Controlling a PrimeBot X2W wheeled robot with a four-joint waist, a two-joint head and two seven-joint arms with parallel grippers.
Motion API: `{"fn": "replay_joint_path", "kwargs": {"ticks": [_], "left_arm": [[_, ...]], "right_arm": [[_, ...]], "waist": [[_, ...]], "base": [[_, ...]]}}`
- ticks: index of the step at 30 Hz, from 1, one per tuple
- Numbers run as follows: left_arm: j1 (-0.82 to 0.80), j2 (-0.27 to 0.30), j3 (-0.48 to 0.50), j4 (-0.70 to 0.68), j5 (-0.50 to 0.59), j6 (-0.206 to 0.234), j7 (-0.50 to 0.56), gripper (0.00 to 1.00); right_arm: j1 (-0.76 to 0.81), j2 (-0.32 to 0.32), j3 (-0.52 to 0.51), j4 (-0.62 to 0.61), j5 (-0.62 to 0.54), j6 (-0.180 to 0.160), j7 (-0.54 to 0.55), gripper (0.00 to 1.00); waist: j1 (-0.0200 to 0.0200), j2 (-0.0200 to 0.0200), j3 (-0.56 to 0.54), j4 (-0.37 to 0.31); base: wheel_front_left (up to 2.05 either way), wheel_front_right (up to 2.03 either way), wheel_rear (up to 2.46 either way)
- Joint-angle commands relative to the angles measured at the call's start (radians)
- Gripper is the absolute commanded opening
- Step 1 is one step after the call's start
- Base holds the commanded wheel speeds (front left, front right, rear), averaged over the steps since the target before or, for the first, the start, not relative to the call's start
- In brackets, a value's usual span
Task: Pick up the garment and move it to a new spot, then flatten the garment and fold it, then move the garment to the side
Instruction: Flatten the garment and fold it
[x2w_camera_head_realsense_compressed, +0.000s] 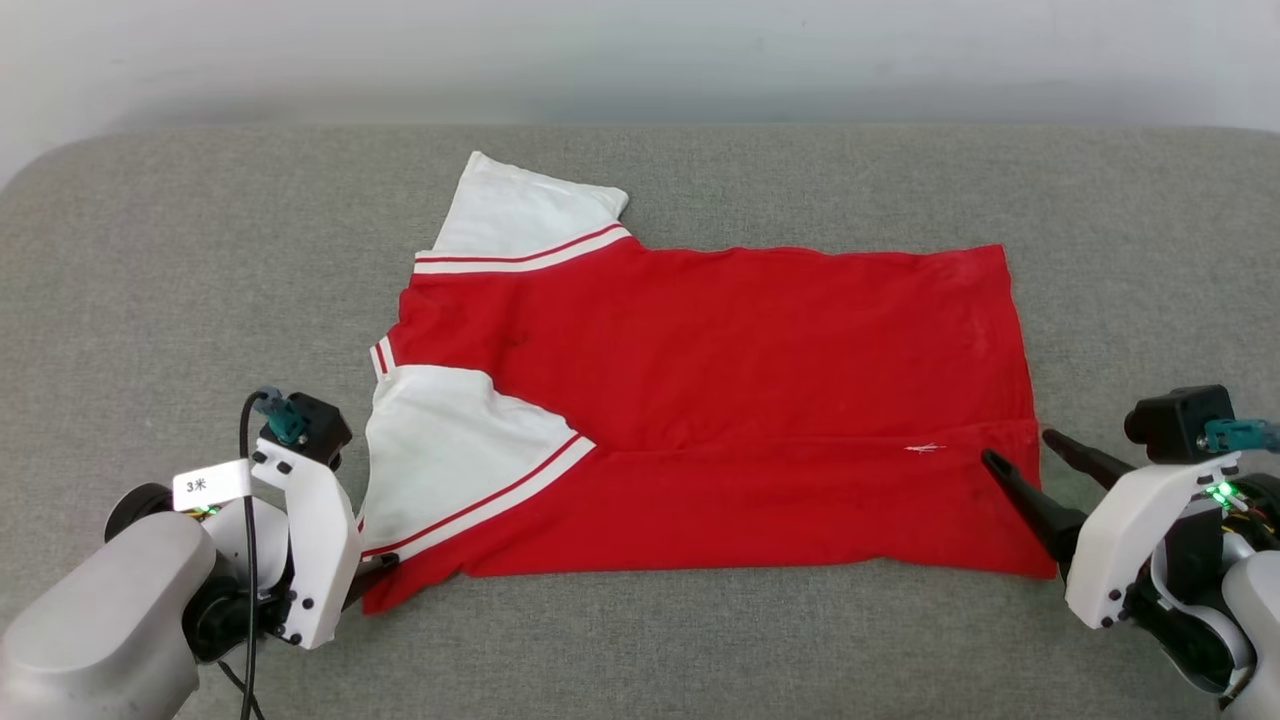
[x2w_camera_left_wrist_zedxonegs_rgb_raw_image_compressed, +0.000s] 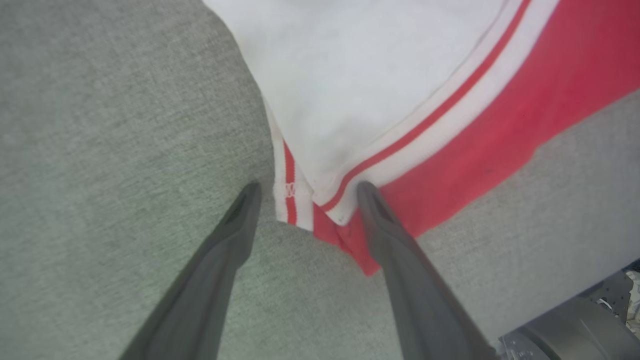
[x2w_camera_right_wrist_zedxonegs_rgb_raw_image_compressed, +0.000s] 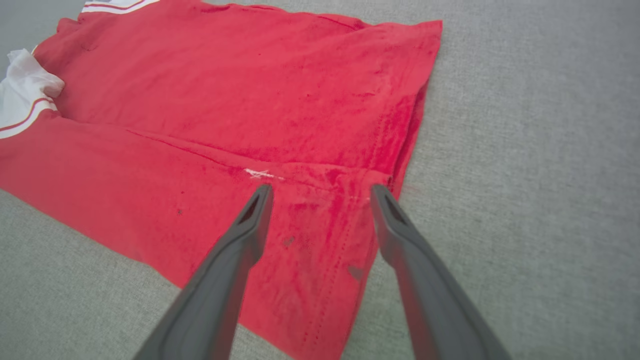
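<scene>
**On grey fabric surface (x2w_camera_head_realsense_compressed: 150, 250): 1 garment (x2w_camera_head_realsense_compressed: 700, 400), 2 grippers, both released**

Garment lies mid-surface, red body spread flat w/ near edge folded over, 2 white sleeves at its left end. Left gripper (x2w_camera_left_wrist_zedxonegs_rgb_raw_image_compressed: 305, 192) sits at near-left corner, jaws apart, straddling the striped sleeve-trim corner, nothing held. Right gripper (x2w_camera_head_realsense_compressed: 1015, 445) sits at near-right hem, jaws apart, 1 finger over red cloth, other by hem edge, nothing gripped.
</scene>
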Motion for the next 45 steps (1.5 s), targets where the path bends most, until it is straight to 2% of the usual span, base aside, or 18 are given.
{"fn": "replay_joint_path", "kwargs": {"ticks": [1,5,6,7,8,14,18,24,30,35,45], "left_arm": [[0.012,-0.013,-0.032,0.029,-0.004,0.002,0.016,1.00],[0.024,-0.025,-0.059,0.039,-0.025,0.002,0.033,1.00],[0.028,-0.027,-0.068,0.038,-0.030,0.002,0.034,0.58],[0.027,-0.027,-0.073,0.037,-0.038,0.002,0.031,0.21],[0.028,-0.028,-0.079,0.037,-0.047,0.002,0.030,0.00],[-0.002,-0.009,-0.083,0.028,-0.065,0.002,-0.012,0.00],[-0.034,0.016,-0.088,-0.004,-0.049,0.002,-0.058,0.00],[-0.056,0.040,-0.093,-0.057,-0.039,0.002,-0.111,0.00],[-0.068,0.047,-0.101,-0.093,-0.022,0.002,-0.139,0.00],[-0.082,0.037,-0.106,-0.114,-0.011,0.002,-0.148,0.00],[-0.111,0.024,-0.106,-0.130,0.014,0.006,-0.167,0.00]], "right_arm": [[-0.024,0.004,0.004,0.002,-0.001,-0.001,-0.006,1.00],[-0.029,0.002,0.009,0.007,0.004,-0.001,-0.008,1.00],[-0.032,-0.001,0.010,0.007,0.007,-0.001,-0.009,1.00],[-0.037,-0.005,0.008,0.007,0.009,-0.001,-0.008,1.00],[-0.042,-0.008,0.006,0.007,0.010,-0.001,-0.009,1.00],[-0.065,-0.043,0.002,-0.019,0.003,-0.001,0.013,1.00],[-0.076,-0.083,-0.008,-0.049,0.013,-0.001,0.071,1.00],[-0.089,-0.151,-0.017,-0.119,0.020,-0.001,0.237,1.00],[-0.070,-0.203,0.019,-0.188,0.031,-0.001,0.447,1.00],[-0.049,-0.192,0.030,-0.205,0.038,-0.001,0.563,1.00],[-0.041,-0.127,0.050,-0.121,-0.019,-0.001,0.614,1.00]], "waist": [[0.0000,-0.0001,0.010,-0.009],[0.0000,-0.0001,0.014,-0.015],[0.0000,-0.0001,0.015,-0.015],[0.0000,-0.0001,0.015,-0.016],[0.0000,-0.0001,0.014,-0.017],[0.0000,-0.0001,-0.006,-0.012],[0.0000,-0.0001,-0.023,-0.005],[0.0000,-0.0001,-0.040,0.011],[0.0000,-0.0001,-0.041,0.029],[0.0000,-0.0001,-0.029,0.046],[0.0000,-0.0001,0.023,0.067]], "base": [[0.00,0.00,0.00],[0.00,0.00,0.00],[0.00,0.00,0.00],[0.00,0.00,0.00],[0.00,0.00,0.00],[0.00,0.00,0.00],[0.00,0.00,0.00],[0.00,0.00,0.00],[0.00,0.00,0.00],[0.00,0.00,0.00],[0.00,0.00,0.00]]}}
